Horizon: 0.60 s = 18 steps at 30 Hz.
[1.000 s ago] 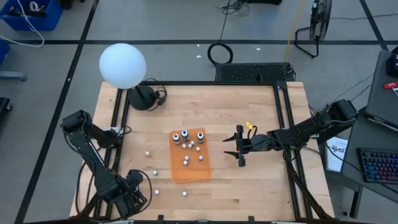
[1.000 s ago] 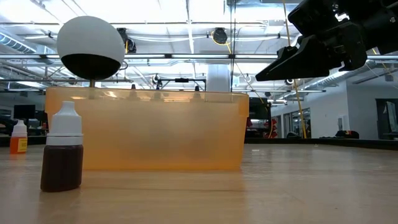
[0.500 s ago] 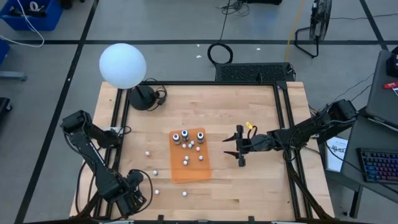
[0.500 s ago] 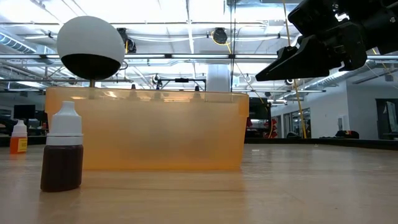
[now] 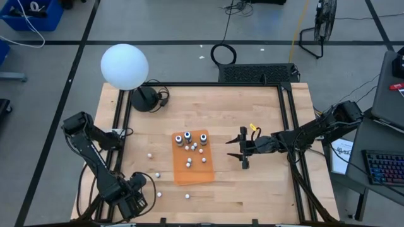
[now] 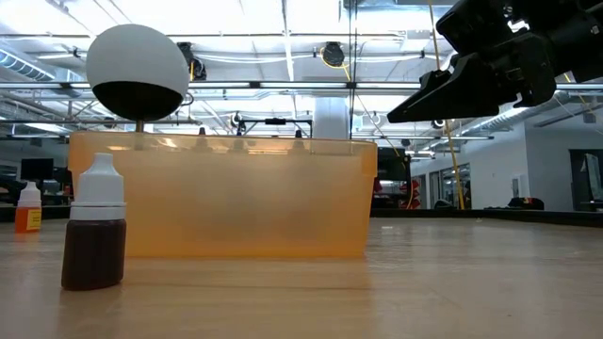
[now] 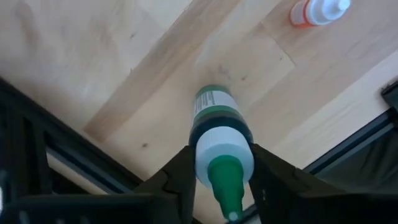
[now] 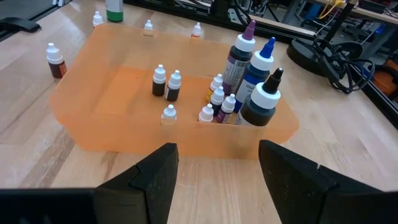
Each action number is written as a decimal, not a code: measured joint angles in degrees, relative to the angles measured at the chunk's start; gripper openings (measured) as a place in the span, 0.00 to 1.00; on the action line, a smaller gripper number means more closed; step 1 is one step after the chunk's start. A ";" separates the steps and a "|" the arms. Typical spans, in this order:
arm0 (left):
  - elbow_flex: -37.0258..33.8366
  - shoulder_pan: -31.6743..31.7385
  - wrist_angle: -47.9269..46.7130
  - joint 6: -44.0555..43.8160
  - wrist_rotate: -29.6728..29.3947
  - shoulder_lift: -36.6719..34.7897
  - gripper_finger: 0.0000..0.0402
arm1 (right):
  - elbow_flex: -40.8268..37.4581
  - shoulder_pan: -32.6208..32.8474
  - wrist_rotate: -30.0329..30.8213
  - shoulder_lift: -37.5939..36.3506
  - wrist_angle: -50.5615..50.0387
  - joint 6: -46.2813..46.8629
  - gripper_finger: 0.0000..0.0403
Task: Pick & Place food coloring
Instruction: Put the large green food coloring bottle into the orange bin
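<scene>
A food coloring bottle (image 7: 214,121) with a dark green body, a white cap and a green tip stands at the table's near left corner, between the fingers of my left gripper (image 7: 222,167) (image 5: 136,200), which points straight down. The orange tray (image 5: 193,169) in the middle of the table holds several bottles, three larger ones (image 8: 252,74) at its far end. My right gripper (image 5: 243,151) (image 8: 214,168) hangs open just right of the tray, nothing between its fingers. A brown bottle (image 6: 94,235) stands on the wood before the tray. My left gripper pinches the green bottle's white cap (image 7: 221,152) between its two fingers, one on each side. The fingers come from above, pointing down. The bottle is upright below them, and its foot (image 7: 211,93) seems to rest on the wood.
Small bottles (image 5: 157,174) stand loose on the wood left of and in front of the tray, among them an orange one (image 7: 317,9) near my left gripper. A white globe lamp (image 5: 124,66) stands at the far left corner. Black frame rails (image 7: 37,155) edge the table.
</scene>
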 joint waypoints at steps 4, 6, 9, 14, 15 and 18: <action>0.02 0.42 -0.02 3.94 -1.02 -0.02 0.30 | 0.00 -0.01 0.00 0.00 0.00 0.01 0.53; 0.02 0.88 -0.07 5.09 -1.30 -0.02 0.30 | 0.00 -0.01 0.00 0.00 0.00 0.00 0.53; 0.02 1.63 -0.05 6.05 -1.20 -0.02 0.30 | 0.00 -0.01 0.00 0.00 0.00 0.02 0.53; 0.10 2.88 -0.06 7.74 0.54 -0.29 0.30 | 0.00 -0.01 0.00 0.00 0.00 0.02 0.53; 0.55 3.16 -0.19 8.21 0.19 -0.46 0.30 | 0.00 0.00 0.00 0.00 0.00 0.02 0.53; 3.31 4.08 -1.11 10.77 -2.66 -0.97 0.30 | 0.00 -0.02 0.00 0.00 0.02 0.02 0.53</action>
